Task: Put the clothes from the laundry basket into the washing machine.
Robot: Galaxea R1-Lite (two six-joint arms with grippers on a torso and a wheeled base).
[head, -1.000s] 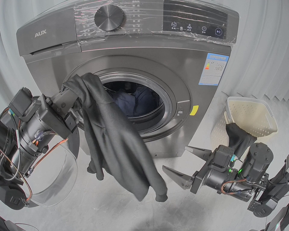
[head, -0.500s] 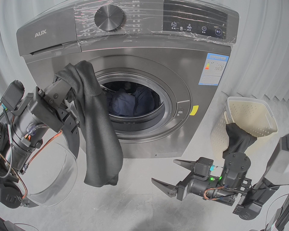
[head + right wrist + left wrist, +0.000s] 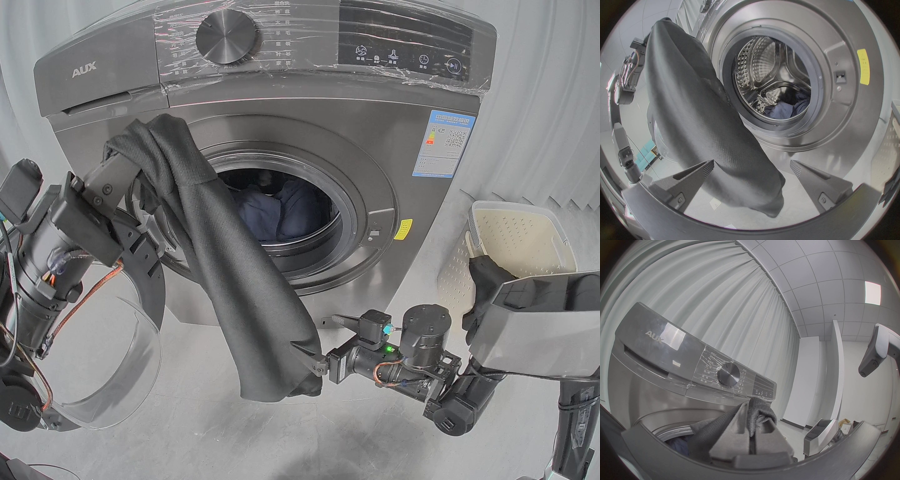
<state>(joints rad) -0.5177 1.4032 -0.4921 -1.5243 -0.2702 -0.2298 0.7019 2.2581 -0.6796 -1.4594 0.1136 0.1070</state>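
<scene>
A long dark grey garment hangs from my left gripper, which is shut on its top end up at the left of the washing machine's round opening. In the left wrist view the cloth is bunched between the shut fingers. The garment slants down to the right across the opening. Its lower end lies between the open fingers of my right gripper, low in front of the machine. Blue clothes lie in the drum. A cream laundry basket stands at the right with another dark garment draped over its rim.
The machine's clear round door is swung open at the lower left, under my left arm. Grey floor lies bare in front of the machine. A pleated curtain hangs behind the machine and the basket.
The garment's lower end has swung right. My right gripper moved left and down from near the basket, and its open fingers now straddle that end. My left gripper rose slightly.
</scene>
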